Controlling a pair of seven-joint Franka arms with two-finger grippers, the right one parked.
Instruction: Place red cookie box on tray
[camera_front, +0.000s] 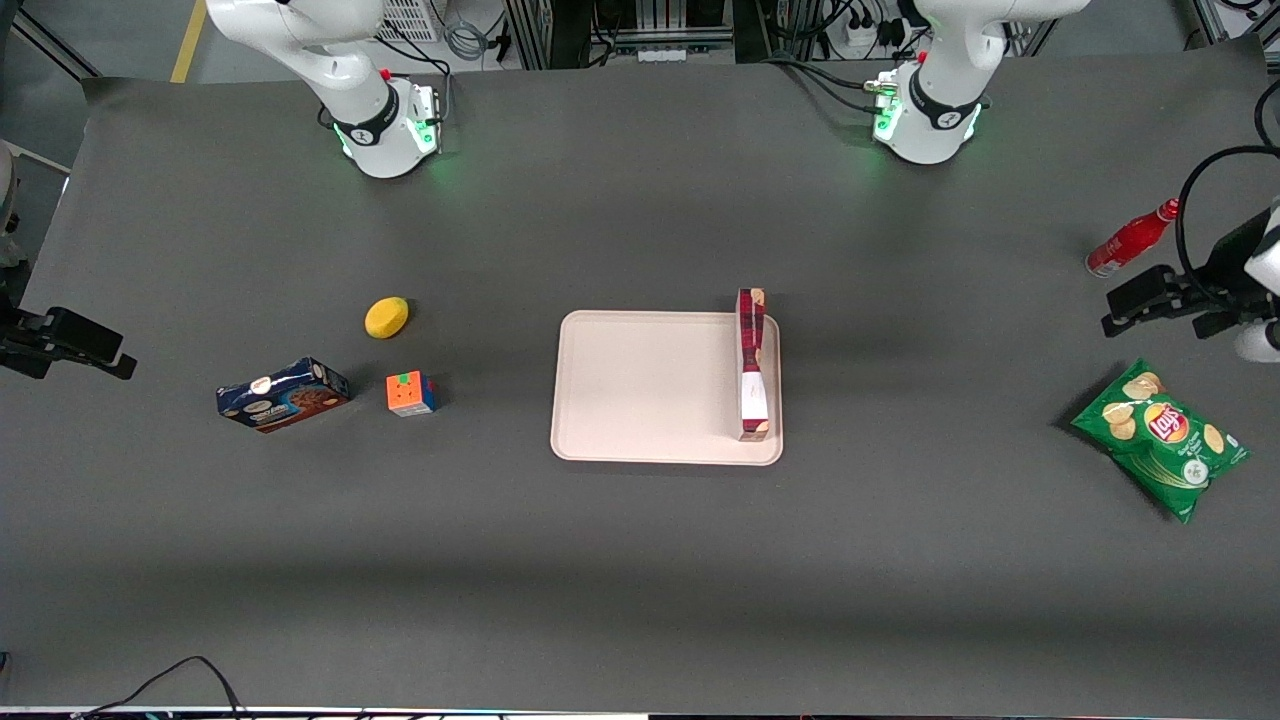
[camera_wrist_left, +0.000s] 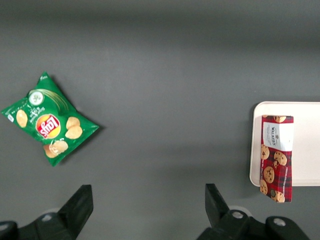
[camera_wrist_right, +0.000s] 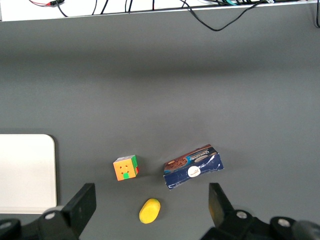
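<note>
- My gripper (camera_wrist_left: 147, 212) is hanging over bare grey table toward the working arm's end, fingers spread wide, nothing between them.
- The long slim dark red tartan cookie box (camera_front: 752, 364) sits along the edge of the flat pale pink-beige tray (camera_front: 640, 385), 1 end poking past the rim.
- Looks basically done to me; best move is staying clear so I don't knock it.
- Green crinkly chip bag (camera_wrist_left: 46, 120) lies nearby.

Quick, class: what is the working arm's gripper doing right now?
Gripper: open, holding nothing, raised above the table toward the working arm's end, near the chip bag. The red cookie box stands on the tray.
</note>
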